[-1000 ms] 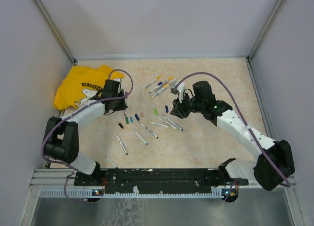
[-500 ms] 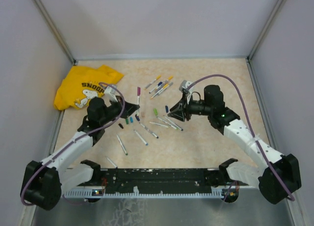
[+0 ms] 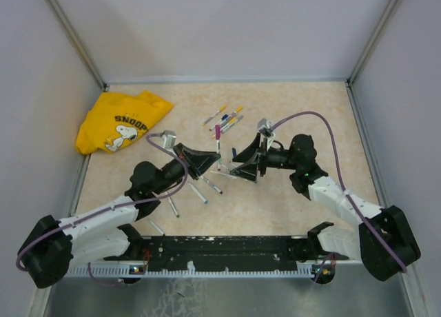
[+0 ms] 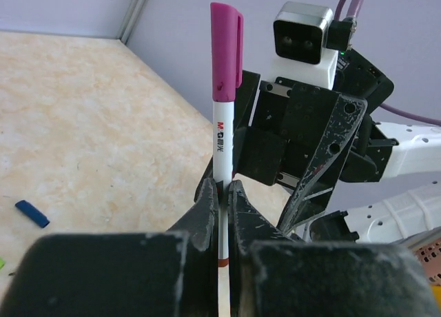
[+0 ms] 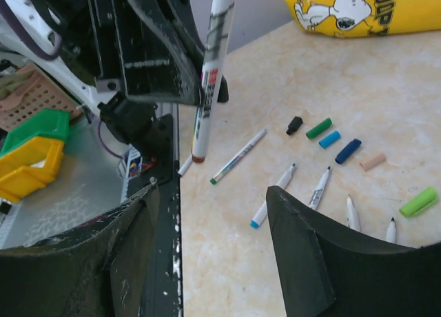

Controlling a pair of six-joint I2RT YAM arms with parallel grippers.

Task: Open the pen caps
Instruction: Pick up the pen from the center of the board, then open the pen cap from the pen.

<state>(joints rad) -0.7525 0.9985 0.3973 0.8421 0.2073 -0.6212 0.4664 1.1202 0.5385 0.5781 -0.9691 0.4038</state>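
Far left, a yellow shirt (image 3: pixel 117 124) lies clear of the work. Our left gripper (image 4: pixel 222 193) is clenched on a pen (image 4: pixel 220 138), low on the barrel, holding it upright so the pink cap (image 4: pixel 226 52) sticks up free to pull. Opposite, our right gripper (image 5: pixel 210 200) is spread wide w/ nothing in it, facing the pen, prob. lining up on its lower end. Beyond, 7 loose caps (image 5: pixel 318 128) lie on the table (image 5: pixel 275 69).

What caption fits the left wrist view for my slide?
Left tool clamps a white pen upright, its magenta cap still on.
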